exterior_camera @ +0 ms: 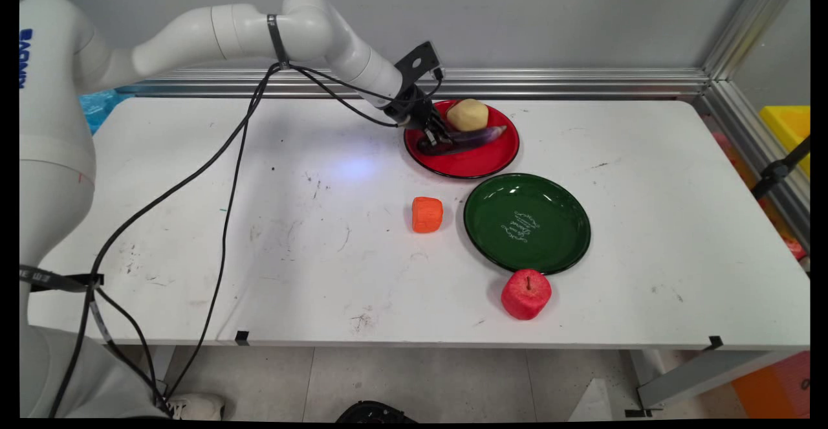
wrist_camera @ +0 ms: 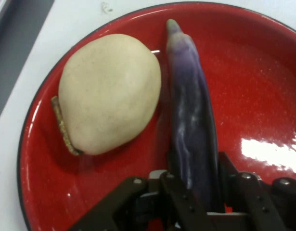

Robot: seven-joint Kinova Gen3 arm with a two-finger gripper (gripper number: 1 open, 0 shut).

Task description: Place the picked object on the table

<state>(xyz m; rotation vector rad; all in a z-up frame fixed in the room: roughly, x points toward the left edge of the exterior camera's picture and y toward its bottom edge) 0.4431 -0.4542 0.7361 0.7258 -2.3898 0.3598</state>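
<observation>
A red plate (exterior_camera: pixel 482 164) (wrist_camera: pixel 263 82) sits at the back middle of the table. On it lie a purple eggplant (exterior_camera: pixel 479 137) (wrist_camera: pixel 188 96) and, touching it on the wall side, a pale beige fruit with a brown stalk (exterior_camera: pixel 468 114) (wrist_camera: pixel 109 91). My gripper (exterior_camera: pixel 435 138) (wrist_camera: pixel 197 168) reaches down onto the plate's left part. Its two black fingers sit tight against both sides of the eggplant's thick end, shut on it. The eggplant still rests on the plate, its thin tip pointing away from the hand.
A green plate (exterior_camera: pixel 491 222) lies just in front of the red one. An orange chunk (exterior_camera: pixel 427 214) sits left of it and a red apple (exterior_camera: pixel 526 294) at its near rim. An aluminium rail (exterior_camera: pixel 582 83) runs along the back edge.
</observation>
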